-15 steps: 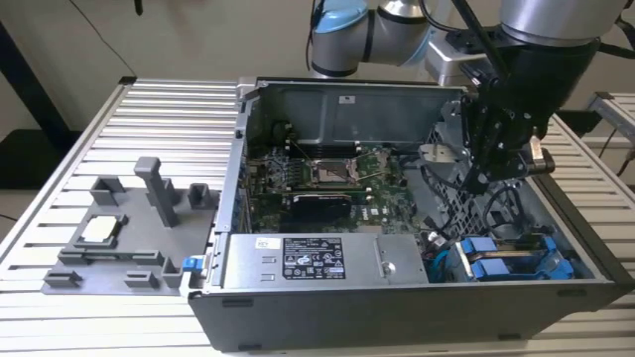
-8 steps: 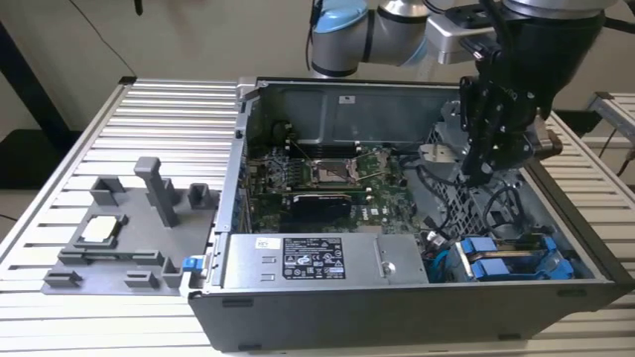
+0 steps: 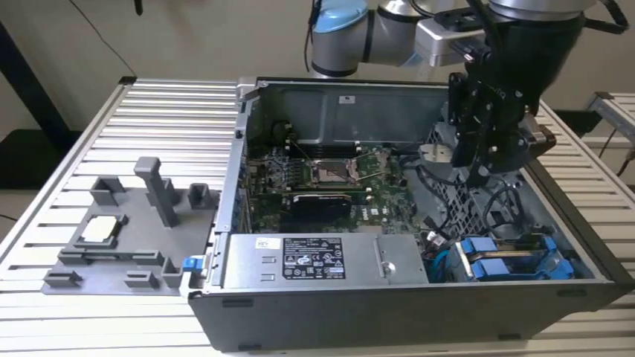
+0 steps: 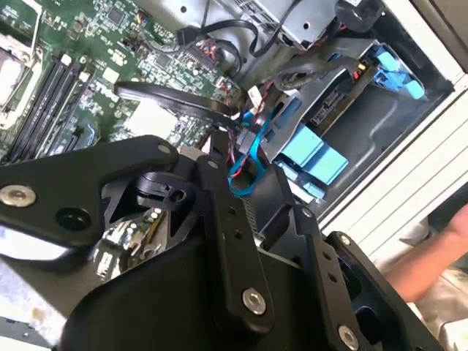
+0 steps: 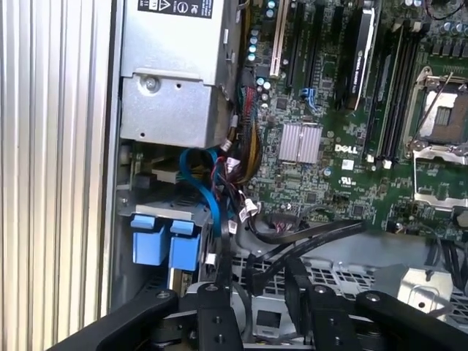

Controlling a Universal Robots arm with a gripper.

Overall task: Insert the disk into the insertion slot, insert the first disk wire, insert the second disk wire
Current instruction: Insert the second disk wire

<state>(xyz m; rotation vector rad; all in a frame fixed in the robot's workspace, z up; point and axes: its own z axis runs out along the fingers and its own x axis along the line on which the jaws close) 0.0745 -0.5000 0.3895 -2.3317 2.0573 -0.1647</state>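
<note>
Disk (image 3: 504,262) carriers (two blue-handled frames side by side) sit in the insertion slot (image 3: 555,249) of the grey drive cage, at the exterior view's lower right corner of the open computer case (image 3: 397,312); their drive bodies are hidden inside the bay. Blue wires (image 5: 208,194) loop just beside the handles. The gripper (image 3: 474,160) hangs above the mesh panel beside the cage, fingers (image 5: 219,285) apart and holding nothing, tips visible in both wrist views.

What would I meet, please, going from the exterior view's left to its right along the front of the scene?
Grey fixture plate → labelled power-supply box → blue-framed disk seated in the drive cage → ridged metal table at the far edge.
</note>
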